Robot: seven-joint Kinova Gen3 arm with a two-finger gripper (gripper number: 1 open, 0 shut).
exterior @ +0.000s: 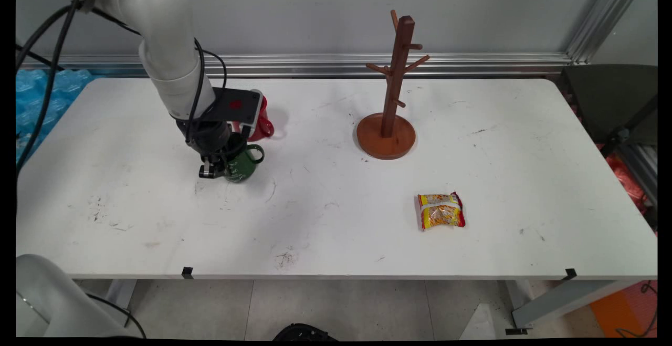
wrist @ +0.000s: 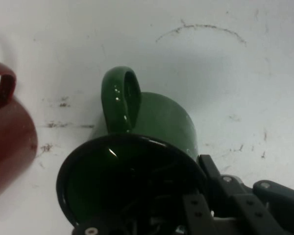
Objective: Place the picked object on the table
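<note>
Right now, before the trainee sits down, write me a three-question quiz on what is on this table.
1. True or false: a mug hangs on the wooden mug tree.
2. Multiple choice: the end effector is down at
A) the mug tree
B) the green mug
C) nothing; it is raised high above the table
3. Short answer: what lies nearer the camera than the mug tree, slightly to its right in the main view?

Key
1. False: its pegs are bare.
2. B
3. The snack packet.
</note>
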